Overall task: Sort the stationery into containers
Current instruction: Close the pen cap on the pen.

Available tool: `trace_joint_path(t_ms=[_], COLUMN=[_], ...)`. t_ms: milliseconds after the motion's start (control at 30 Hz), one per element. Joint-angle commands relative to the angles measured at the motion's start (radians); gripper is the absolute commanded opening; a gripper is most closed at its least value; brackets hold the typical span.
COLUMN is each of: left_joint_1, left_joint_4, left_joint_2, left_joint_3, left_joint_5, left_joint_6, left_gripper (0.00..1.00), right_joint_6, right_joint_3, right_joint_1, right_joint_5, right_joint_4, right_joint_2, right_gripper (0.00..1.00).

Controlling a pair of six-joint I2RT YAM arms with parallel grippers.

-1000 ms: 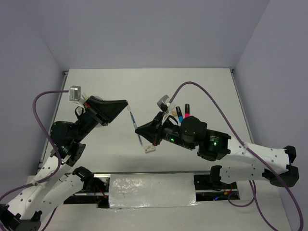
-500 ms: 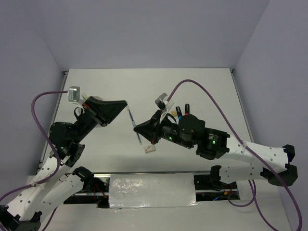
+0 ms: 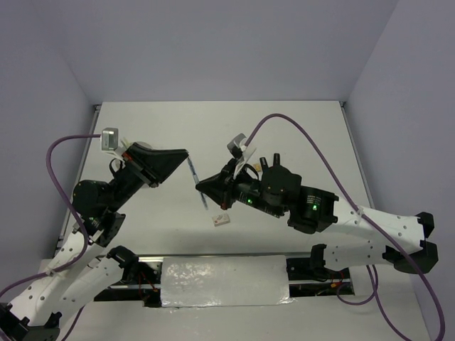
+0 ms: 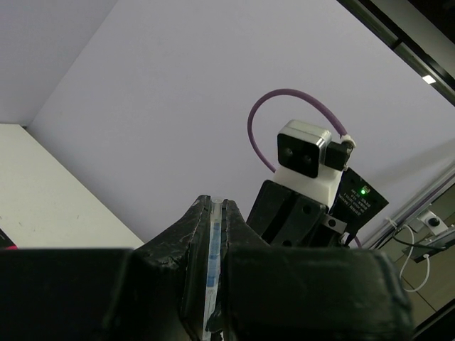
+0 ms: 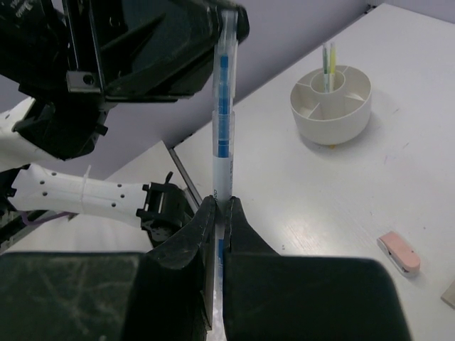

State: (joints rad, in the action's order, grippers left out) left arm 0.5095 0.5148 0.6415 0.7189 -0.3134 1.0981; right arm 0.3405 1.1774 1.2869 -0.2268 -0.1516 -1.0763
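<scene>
A thin white pen with blue markings [image 3: 197, 179] hangs in the air over the table, held by both grippers. My left gripper [image 3: 187, 153] is shut on its upper end. My right gripper [image 3: 202, 187] is shut on its lower part. In the left wrist view the pen [image 4: 213, 263] sits between the closed fingers of the left gripper [image 4: 214, 201]. In the right wrist view the pen [image 5: 222, 128] rises from the right gripper [image 5: 219, 202] up to the left gripper. The round white divided tub [image 5: 331, 114] holds a yellow-green pen [image 5: 327, 60].
A pink stapler [image 5: 398, 252] lies on the table, and a tan corner [image 5: 449, 293] shows at the frame edge. In the top view a small pale eraser [image 3: 221, 219] lies below the pen. Grey walls enclose the table on three sides.
My right arm has shifted a little left and farther from the near edge. The pen's lower end has risen away from the eraser. The left arm has hardly moved.
</scene>
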Motion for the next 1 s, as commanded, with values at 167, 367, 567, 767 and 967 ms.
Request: trace_joint_path(t_ms=[167,367,567,767,967], left_joint_1=[0.004,0.004,0.006,0.007,0.007], left_joint_4=[-0.001,-0.139,-0.238,-0.297,-0.309], left_joint_2=[-0.028,-0.028,0.013,0.041,0.047], left_joint_3=[0.025,0.073,0.122,0.139,0.191], left_joint_5=[-0.021,-0.016,-0.070,-0.099,-0.090], left_joint_6=[-0.047,-0.125,-0.199,-0.236,-0.287], left_gripper=[0.00,0.00,0.00,0.30,0.58], right_joint_6=[-0.064,-0.112,-0.129,-0.143,-0.084], right_joint_3=[0.142,0.199,0.171,0.193,0.117], right_joint_1=[-0.003,-0.012,-0.014,-0.012,-0.008], right_joint_5=[-0.022,-0.081,-0.074,0.018,0.041], right_joint_4=[0.020,0.065,0.180,0.162,0.159], right_joint_2=[-0.053,-0.068,-0.057,-0.096,-0.097], right_gripper=[0.00,0.00,0.00,0.00,0.00])
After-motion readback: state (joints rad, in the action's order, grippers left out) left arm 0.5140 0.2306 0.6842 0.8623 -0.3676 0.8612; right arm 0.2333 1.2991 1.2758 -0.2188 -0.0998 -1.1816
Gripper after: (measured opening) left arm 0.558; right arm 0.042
